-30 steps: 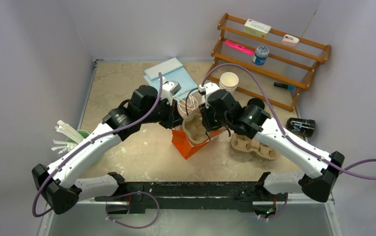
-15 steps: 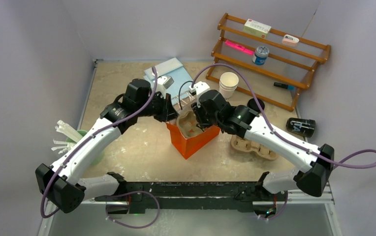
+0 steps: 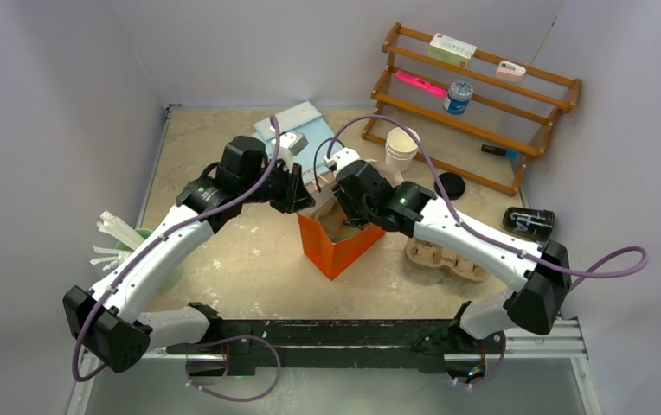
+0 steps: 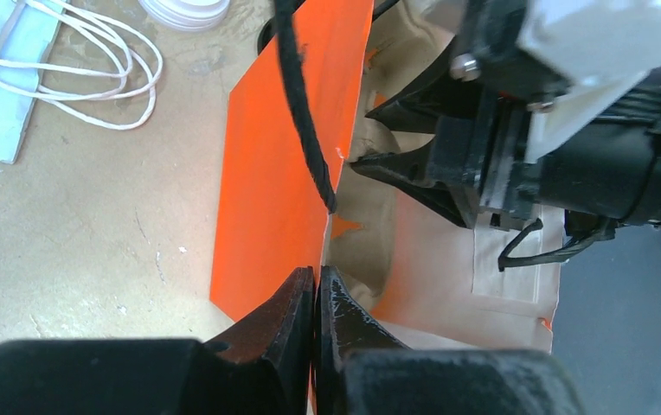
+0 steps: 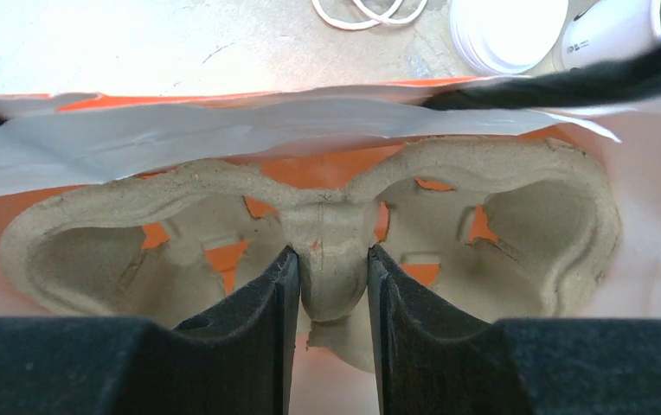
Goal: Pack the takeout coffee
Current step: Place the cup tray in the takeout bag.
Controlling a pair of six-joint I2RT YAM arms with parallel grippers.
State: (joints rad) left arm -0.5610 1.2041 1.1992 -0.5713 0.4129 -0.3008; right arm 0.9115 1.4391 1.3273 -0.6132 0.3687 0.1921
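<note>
My left tool (image 4: 317,290) pinched tight on the orange bag (image 4: 266,173) rim; my right tool (image 5: 333,277) clamped the pulp carrier (image 5: 327,216) ridge inside. The black cup (image 3: 530,223) lay sideways, far right on the counter (image 3: 249,268). Light and crushable, I'd judge; best held gently round its wall.

White arm links (image 3: 150,259), black joints (image 3: 240,164), looping purple cables (image 3: 619,257)

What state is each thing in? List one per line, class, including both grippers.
Orange bag: upright, open at the top.
Pulp carrier: inside the bag, both wells empty.
Left gripper: shut on the bag's edge.
Right gripper: shut on the carrier's centre post.
Black cup: lying on its side.
Black lid: flat, off the cup.
</note>
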